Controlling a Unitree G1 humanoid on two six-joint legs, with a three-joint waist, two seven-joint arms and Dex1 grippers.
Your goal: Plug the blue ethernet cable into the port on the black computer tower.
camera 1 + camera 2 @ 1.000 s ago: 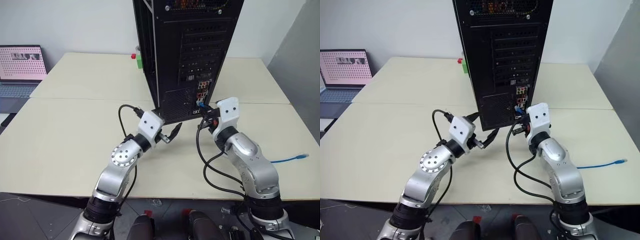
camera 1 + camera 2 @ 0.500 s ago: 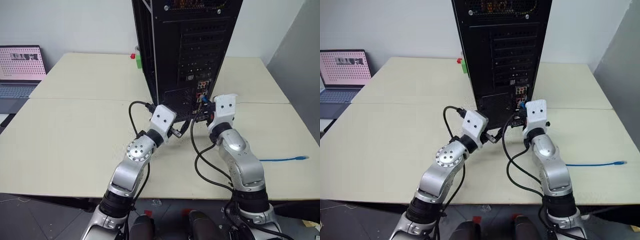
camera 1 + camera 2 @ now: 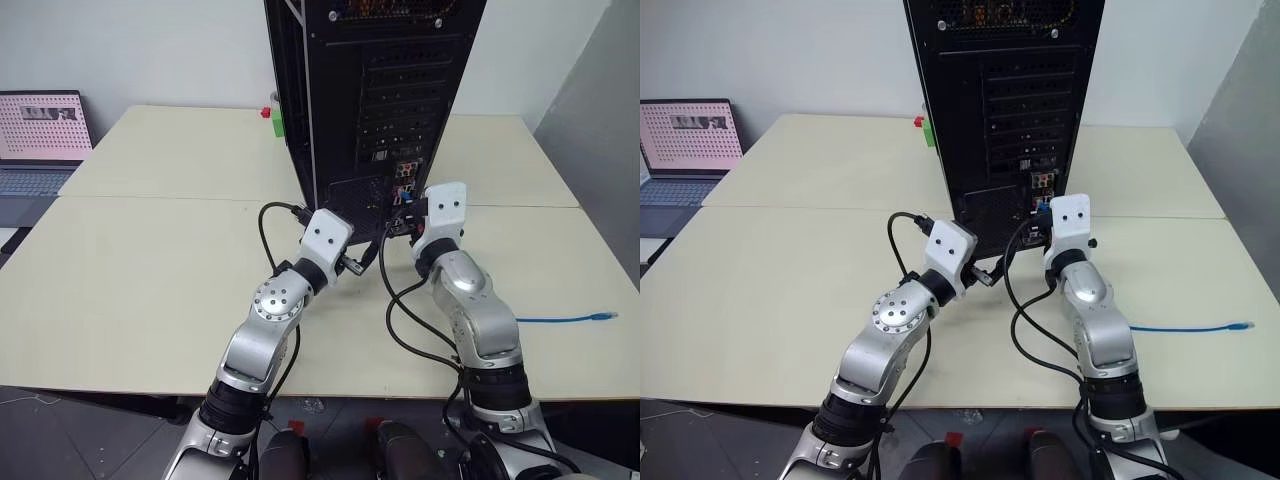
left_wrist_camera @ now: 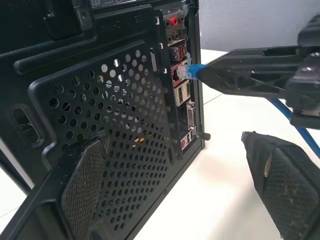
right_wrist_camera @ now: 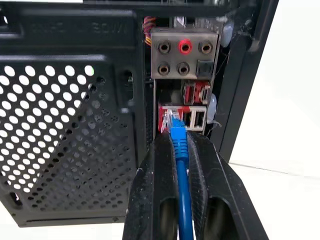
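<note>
Two black fingers of the right gripper [image 5: 177, 150] clamp the blue ethernet cable [image 5: 181, 175], its plug at the port [image 5: 169, 119] on the black computer tower [image 3: 375, 100]. At nine o'clock, the left gripper [image 4: 175, 185] gapes wide.

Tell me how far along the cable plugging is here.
Still under way: the right gripper, shut on the blue cable, has the plug at the port of the tower. In hand: insertion; seating can't be judged. Left gripper open beside the tower.

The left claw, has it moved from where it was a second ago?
Yes. The left gripper has swung toward the robot's right and now sits just below the tower's mesh grille, nearer the right gripper.
</note>
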